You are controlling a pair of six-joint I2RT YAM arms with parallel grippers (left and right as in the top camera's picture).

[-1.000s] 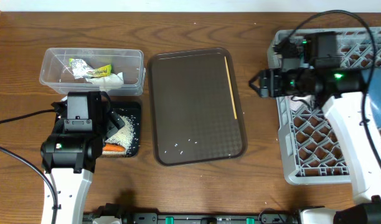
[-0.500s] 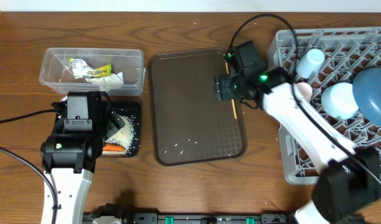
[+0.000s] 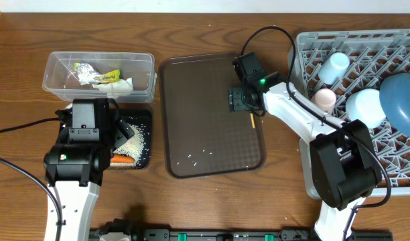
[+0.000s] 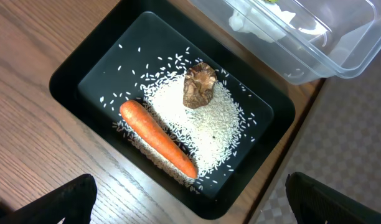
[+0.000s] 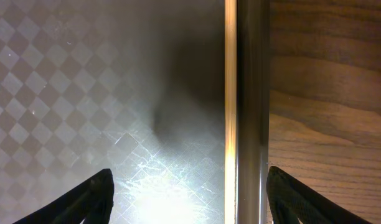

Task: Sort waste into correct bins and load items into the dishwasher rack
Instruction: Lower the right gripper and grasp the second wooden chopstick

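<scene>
- At the brown tray's (image 5: 66, 74) right edge — right gripper (image 5: 187, 199) spread wide, straddling the chopstick (image 5: 230, 93).
- Over the black tray (image 4: 66, 81) holding carrot (image 4: 158, 139) and rice (image 4: 209, 130) — left gripper (image 4: 190, 208), fingers apart.

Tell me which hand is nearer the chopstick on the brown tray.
Right. The right hand hangs directly over the chopstick, open, at the right rim of the brown tray. The left hand is across the table, above the black tray.

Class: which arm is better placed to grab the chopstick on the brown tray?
Right. The right claw hangs open above the chopstick; the left claw is far off over the black bin.
</scene>
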